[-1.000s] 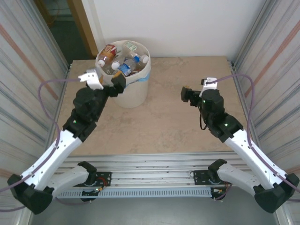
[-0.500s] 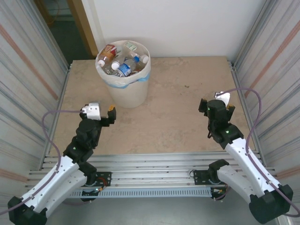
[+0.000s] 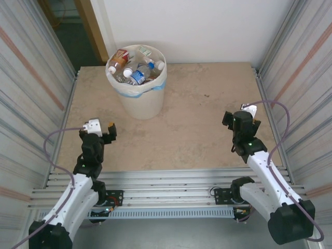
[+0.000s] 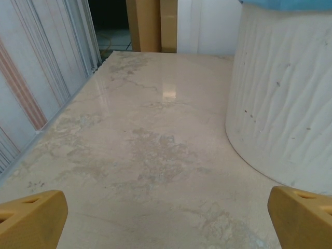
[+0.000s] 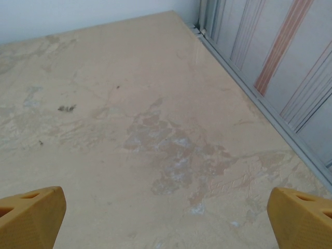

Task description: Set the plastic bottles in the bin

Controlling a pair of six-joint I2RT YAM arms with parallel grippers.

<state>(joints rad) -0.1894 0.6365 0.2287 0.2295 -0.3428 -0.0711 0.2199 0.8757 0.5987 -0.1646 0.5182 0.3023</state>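
The cream-white bin [image 3: 144,104] with a blue tape band stands at the back left of the marble table, and its ribbed wall [image 4: 285,104] rises at the right of the left wrist view. Several plastic bottles [image 3: 136,70] with white caps and red or blue labels lie piled inside it. My left gripper [image 3: 97,130] hovers near the front left, well short of the bin. It is open, with its orange fingertips [image 4: 31,220] wide apart over bare marble. My right gripper [image 3: 240,120] is at the front right, also open, its fingertips [image 5: 303,218] spread with nothing between them.
Corrugated metal walls [image 3: 36,78] close in the left and right sides, and the right one [image 5: 280,67] runs close beside my right gripper. A white wall stands at the back, with a doorway [image 3: 78,26] at the back left. Aluminium rails [image 3: 166,181] cross the near edge.
My left gripper has pulled away from the bin's rim, back to the front left. My right gripper has drawn back towards the right and the near edge. Both stayed open.
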